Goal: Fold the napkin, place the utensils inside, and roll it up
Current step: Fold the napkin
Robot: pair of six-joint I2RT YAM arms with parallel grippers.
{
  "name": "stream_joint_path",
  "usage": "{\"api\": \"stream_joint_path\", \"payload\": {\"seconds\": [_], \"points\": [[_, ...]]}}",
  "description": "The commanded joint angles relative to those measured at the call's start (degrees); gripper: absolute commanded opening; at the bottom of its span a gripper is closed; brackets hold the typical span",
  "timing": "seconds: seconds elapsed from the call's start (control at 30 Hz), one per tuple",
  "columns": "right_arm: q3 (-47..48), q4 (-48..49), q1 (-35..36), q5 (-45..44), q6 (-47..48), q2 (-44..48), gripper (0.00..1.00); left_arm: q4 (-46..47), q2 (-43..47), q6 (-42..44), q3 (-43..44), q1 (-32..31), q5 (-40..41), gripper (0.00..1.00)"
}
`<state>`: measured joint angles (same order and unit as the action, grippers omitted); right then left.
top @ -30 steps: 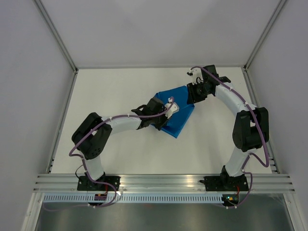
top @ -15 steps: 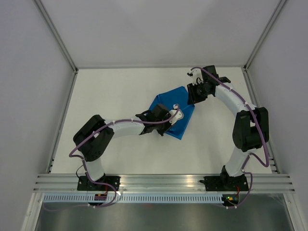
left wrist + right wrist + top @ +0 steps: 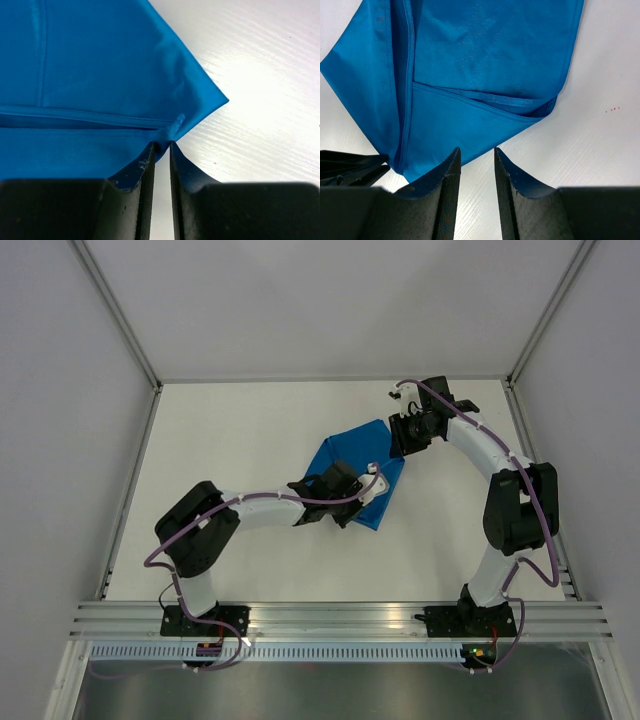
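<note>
The napkin (image 3: 352, 452) is a bright blue cloth lying folded in layers mid-table; it also fills the left wrist view (image 3: 100, 75) and the right wrist view (image 3: 485, 60). My left gripper (image 3: 362, 490) (image 3: 162, 145) is at the napkin's near left edge. Its jaws are a narrow gap apart, and a small ridge of cloth sits just at their tips with white table showing between them. My right gripper (image 3: 403, 445) (image 3: 476, 150) hovers open at the far right edge with only table between its fingers. The utensils are out of view.
The white table (image 3: 230, 440) is bounded by grey walls on three sides and a metal rail (image 3: 340, 615) at the near edge. The left gripper's dark fingers (image 3: 350, 167) show at the lower left of the right wrist view.
My left arm has swung rightward and nearer across the napkin, and its jaws have parted slightly from shut. The right arm has not moved.
</note>
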<state>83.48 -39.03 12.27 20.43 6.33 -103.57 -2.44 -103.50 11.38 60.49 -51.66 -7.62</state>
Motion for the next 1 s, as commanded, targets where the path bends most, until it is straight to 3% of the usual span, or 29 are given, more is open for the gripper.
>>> {"api": "stream_joint_path", "payload": {"seconds": [0.0,0.63,0.97], "points": [[-0.1,-0.2,0.3,-1.8,0.1,0.2,0.39,3.8,-0.7,-2.1,1.1,-1.2,-1.0,0.24],[0.5,-0.4,0.3,-2.4,0.8,-1.7,0.39,7.3,-6.5,-6.4,3.9,-2.6,-4.3,0.25],[2.4,-1.1,0.3,-3.2,1.8,-3.9,0.39,8.0,-11.6,-9.1,9.8,-2.8,-4.2,0.26]]}}
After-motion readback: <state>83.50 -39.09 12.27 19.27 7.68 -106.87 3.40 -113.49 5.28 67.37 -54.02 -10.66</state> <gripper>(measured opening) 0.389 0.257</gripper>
